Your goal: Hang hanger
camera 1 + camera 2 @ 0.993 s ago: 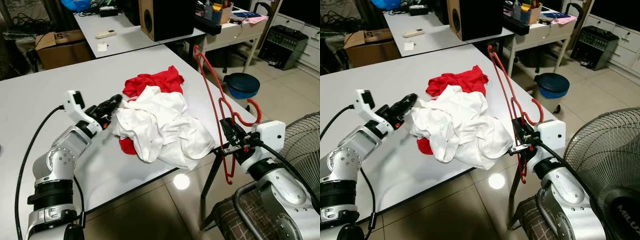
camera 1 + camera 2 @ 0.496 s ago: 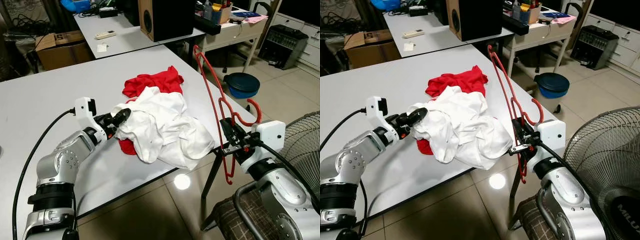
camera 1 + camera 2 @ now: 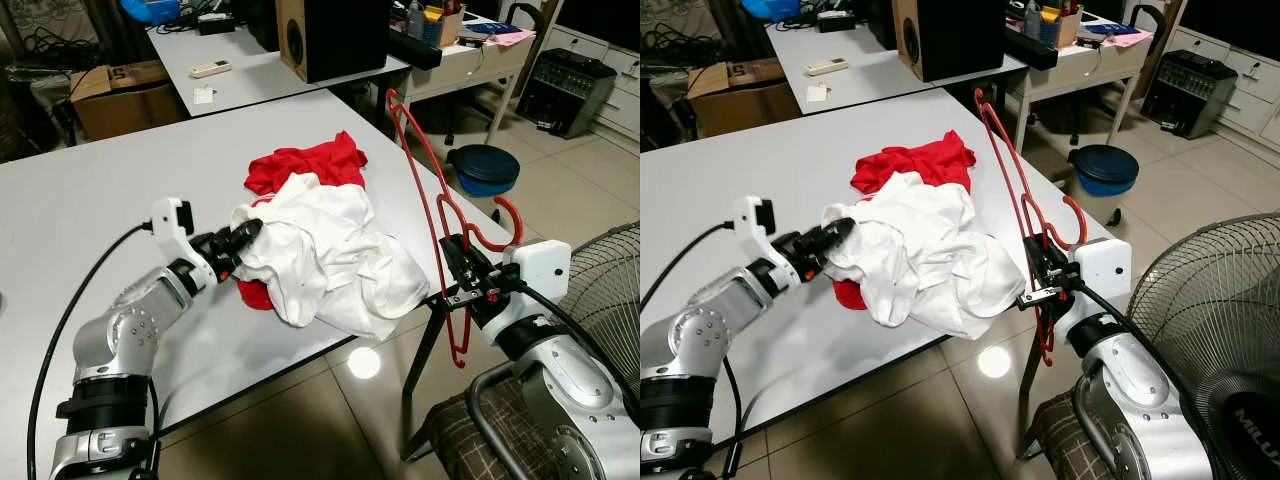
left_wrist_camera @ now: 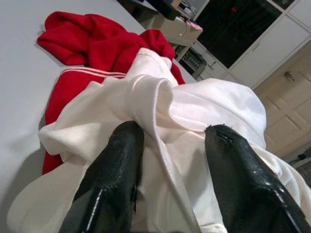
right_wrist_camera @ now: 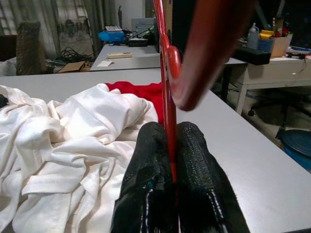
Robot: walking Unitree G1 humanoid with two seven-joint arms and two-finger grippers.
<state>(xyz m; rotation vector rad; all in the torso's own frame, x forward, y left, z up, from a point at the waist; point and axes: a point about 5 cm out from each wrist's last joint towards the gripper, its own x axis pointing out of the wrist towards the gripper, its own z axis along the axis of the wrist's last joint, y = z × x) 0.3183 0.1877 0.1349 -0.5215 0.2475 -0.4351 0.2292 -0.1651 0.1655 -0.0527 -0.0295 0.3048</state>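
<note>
Two garments lie heaped on the grey tabletop (image 3: pixel 120 170): a white shirt (image 3: pixel 330 250) over a red one (image 3: pixel 310 165). The left gripper (image 4: pixel 170 141) has its fingers spread apart, at the white shirt's left edge. The right gripper (image 5: pixel 171 145) is clamped tight on a red hanger (image 3: pixel 430 215), held upright just off the tabletop's right edge.

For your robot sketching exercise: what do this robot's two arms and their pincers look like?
Both arms are silver metal with rounded, bolted joint housings and black bands. Each wrist carries a white box camera and a trailing black cable. The left pincer and right pincer each have two long, black fingers.
</note>
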